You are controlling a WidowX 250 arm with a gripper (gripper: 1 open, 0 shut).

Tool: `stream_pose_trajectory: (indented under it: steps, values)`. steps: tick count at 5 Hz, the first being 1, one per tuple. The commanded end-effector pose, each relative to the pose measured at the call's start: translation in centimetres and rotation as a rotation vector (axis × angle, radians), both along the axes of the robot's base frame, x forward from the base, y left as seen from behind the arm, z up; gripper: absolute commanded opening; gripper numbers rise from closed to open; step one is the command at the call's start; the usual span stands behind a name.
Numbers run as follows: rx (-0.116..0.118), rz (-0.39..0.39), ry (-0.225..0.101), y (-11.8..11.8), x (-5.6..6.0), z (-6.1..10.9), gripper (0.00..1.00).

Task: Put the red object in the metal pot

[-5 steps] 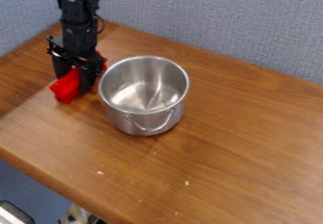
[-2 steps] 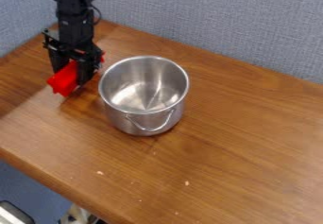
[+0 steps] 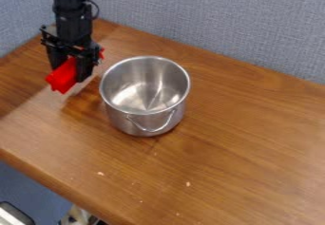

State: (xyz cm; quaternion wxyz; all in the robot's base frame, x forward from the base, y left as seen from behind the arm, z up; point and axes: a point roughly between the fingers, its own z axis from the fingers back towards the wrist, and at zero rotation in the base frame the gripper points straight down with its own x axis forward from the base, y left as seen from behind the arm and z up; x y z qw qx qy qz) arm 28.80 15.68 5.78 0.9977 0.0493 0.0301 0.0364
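The tool (image 3: 75, 65) is closed around the red block (image 3: 64, 75), gripping it firmly.

We had our black, jointed metal robot arm (image 3: 71, 9) reaching down from the upper left — its wrist upright above the dark, angular metal gripper (image 3: 72, 64), which pointed downward, its fingers closed in a grip — partly hidden from view.
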Motion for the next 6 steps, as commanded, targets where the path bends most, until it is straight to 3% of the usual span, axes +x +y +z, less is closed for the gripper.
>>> stream_pose_trajectory:
  steps: [1,4,5,6]
  values:
    - [0.041,0.005,-0.098,0.7,0.8,3.5,0.00]
    - [0.046,0.000,-0.105,0.3,0.7,4.4,0.00]
    - [0.037,-0.022,-0.132,-1.0,1.0,5.7,0.00]
    - [0.020,-0.102,-0.171,-4.6,1.1,8.0,0.00]
